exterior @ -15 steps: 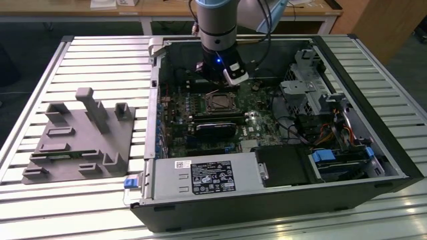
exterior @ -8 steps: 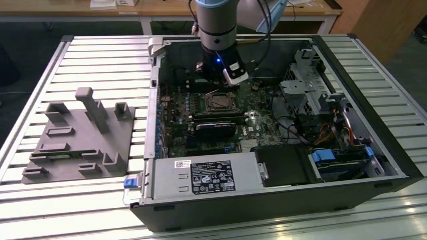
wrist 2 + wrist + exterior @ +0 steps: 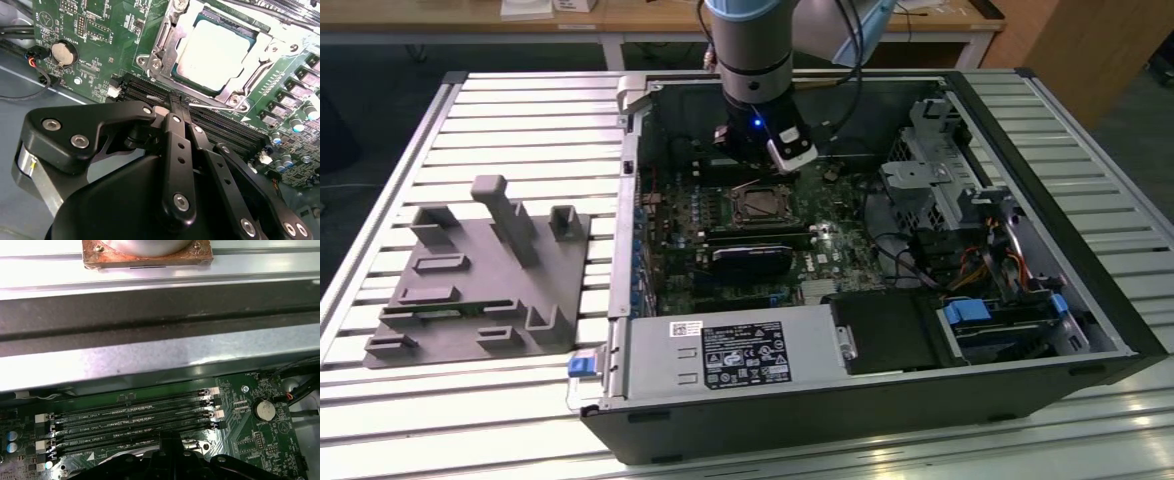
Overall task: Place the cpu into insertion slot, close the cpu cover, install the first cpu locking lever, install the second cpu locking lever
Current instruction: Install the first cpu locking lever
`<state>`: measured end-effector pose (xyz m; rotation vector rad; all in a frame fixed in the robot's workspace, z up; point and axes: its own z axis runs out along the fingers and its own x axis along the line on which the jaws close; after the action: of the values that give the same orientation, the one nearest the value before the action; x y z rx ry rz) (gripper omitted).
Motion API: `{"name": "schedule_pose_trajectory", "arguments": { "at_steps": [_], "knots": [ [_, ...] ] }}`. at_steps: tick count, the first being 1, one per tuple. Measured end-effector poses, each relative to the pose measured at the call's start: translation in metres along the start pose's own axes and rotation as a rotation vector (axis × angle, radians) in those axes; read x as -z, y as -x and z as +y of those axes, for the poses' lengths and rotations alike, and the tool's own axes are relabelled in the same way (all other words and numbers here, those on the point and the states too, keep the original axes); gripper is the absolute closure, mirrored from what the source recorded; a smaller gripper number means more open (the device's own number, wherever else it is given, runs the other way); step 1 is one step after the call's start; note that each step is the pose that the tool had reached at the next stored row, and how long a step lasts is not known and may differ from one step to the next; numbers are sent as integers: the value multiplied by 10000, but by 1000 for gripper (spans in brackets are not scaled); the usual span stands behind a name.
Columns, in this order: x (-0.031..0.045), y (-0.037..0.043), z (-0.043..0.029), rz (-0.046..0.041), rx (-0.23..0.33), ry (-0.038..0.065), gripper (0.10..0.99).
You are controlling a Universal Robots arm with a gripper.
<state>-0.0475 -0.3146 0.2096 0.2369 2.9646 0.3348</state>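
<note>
Cpu (image 3: 215,50) seated in slot (image 3: 152,62), cover (image 3: 167,35) down over it. End effector (image 3: 175,106) fingers together, tip beside 1 lever wire (image 3: 212,105). Likely the lever step; calls for a steady push.

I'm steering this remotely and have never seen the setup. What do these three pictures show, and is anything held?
One robot arm reaches down into an open computer case lying on a slatted metal table. The exterior view looks on from off the arm; both wrist views ride on the arm and look at the green circuit board. A grey plastic holder lies beside the case, on the exterior view's left. In the second wrist view the cpu sits with the metal cover framing it. The black gripper has its fingers closed together, their tips at a thin wire lever; whether they grip it I cannot tell.
</note>
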Motion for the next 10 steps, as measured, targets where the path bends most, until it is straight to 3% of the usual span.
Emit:
{"name": "schedule_pose_trajectory", "arguments": {
  "at_steps": [3,6,10],
  "knots": [
    [-4,-1,-1,-6,-2,12,980],
    [-20,-6,-6,-103,20,26,980],
    [-22,-22,-9,-128,25,32,980]
  ]
}}
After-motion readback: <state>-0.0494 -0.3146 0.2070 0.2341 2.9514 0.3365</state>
